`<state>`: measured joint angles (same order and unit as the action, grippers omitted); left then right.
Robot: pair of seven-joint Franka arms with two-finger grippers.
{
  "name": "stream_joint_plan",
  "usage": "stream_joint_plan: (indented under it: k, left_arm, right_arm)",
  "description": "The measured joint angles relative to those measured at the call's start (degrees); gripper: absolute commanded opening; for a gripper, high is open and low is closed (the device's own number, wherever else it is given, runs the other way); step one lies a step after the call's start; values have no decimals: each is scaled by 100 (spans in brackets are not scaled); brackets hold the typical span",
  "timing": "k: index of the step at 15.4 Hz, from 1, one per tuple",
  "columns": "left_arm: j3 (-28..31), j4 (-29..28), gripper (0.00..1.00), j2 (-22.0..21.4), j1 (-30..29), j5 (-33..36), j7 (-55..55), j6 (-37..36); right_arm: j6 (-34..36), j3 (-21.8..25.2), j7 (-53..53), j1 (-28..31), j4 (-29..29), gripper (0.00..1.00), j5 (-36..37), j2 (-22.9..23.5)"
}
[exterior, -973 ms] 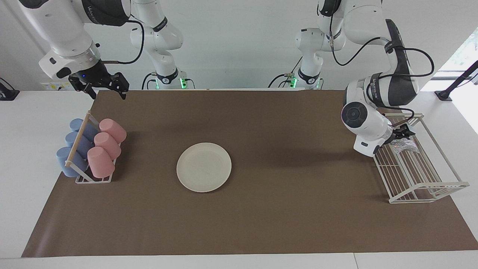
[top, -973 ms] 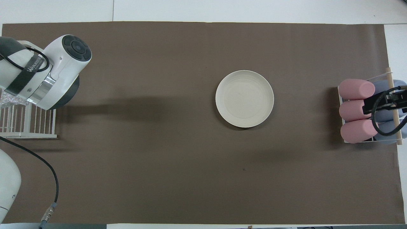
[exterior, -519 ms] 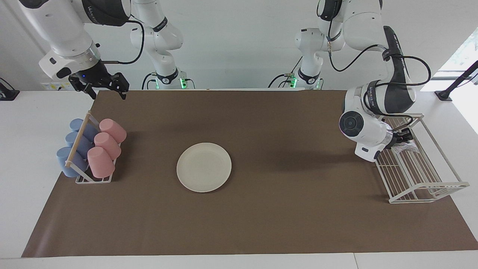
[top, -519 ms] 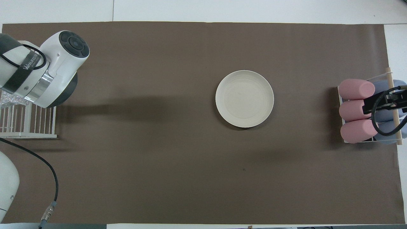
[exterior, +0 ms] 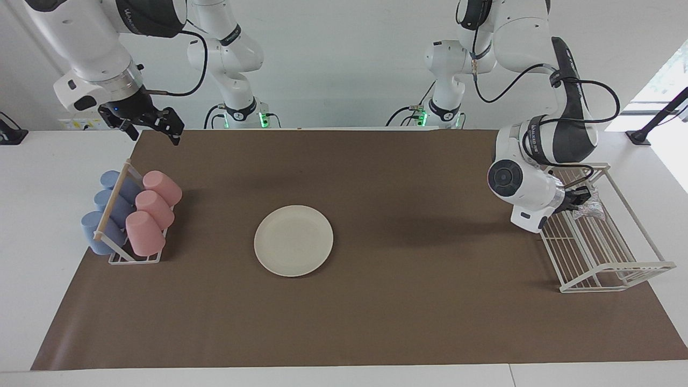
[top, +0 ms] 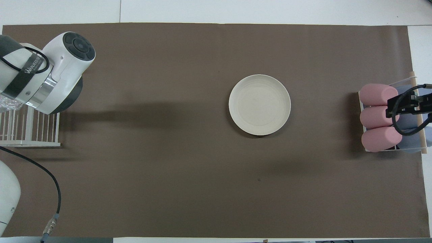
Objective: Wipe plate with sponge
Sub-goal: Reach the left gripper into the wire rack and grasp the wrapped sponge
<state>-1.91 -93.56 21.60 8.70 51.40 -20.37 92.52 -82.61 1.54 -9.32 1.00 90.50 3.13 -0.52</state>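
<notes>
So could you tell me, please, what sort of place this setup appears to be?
Most likely a robotics lab staged as a dishwashing station: a brown mat covering a white table, a plate, a cup rack and a wire dish rack.

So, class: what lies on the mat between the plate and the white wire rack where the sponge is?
Nothing: between the plate and the wire rack the brown mat is bare, as the facing view shows.
</notes>
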Motion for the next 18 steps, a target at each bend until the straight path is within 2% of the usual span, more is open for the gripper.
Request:
stream_joint_plan:
  k: [2, 5, 9, 15, 18]
  left_arm:
    - [2, 348, 0, -15, 0, -545, -33, -116]
    - [-21, 1330, 0, -101, 1, -1664, -20, -913]
    - [63, 2241, 0, -285, -18, -3611, -29, -1475]
    - [191, 2418, 0, -718, -865, -6885, -212, -1554]
    - [197, 2123, 0, -837, -1178, -8223, -296, -1409]
  right_arm:
    - [0, -15, -815, -11, 0, 100, -66, 0]
    - [-2, -55, -2036, -26, -3, 100, -392, -2]
    - [-3, -54, -3071, -30, -6, 100, -696, -32]
    - [-71, -140, -4569, -68, -7, 100, -741, -99]
    - [-299, -224, -5383, -219, -19, 100, -743, -105]
